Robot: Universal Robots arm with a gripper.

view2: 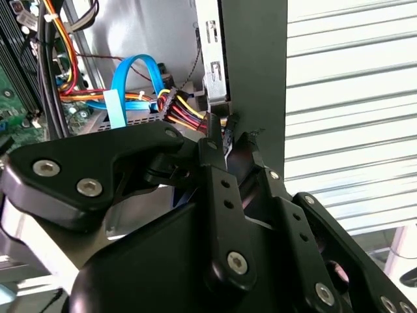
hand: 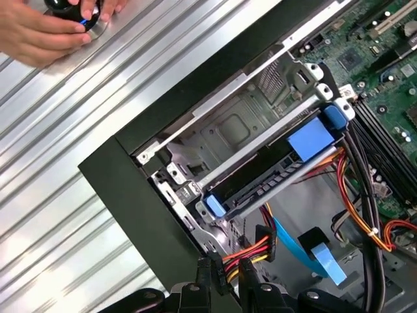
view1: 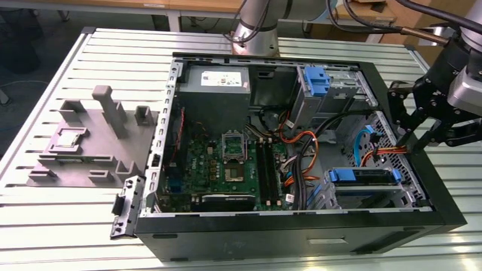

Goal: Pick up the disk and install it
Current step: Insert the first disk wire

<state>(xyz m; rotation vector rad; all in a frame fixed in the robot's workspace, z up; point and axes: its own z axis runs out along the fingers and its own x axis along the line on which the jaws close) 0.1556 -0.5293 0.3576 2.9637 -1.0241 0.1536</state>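
Pincer (hand: pixel 229 268) fingers nearly closed, holding the end of the power cables; hand (hand: pixel 49 26) curled round a black knob.

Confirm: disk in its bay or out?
In. The disk sits slotted in the case's drive cage, blue rails at both ends; the pincer holds the end of the power cables.

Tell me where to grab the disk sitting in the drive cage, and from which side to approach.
Grip the disk by the blue rail ends at either end of its exposed edge, coming straight down through the case's open side. The drive cage walls it in on the other faces, so probably only that edge is reachable. Watch the power cables lying close beside it.
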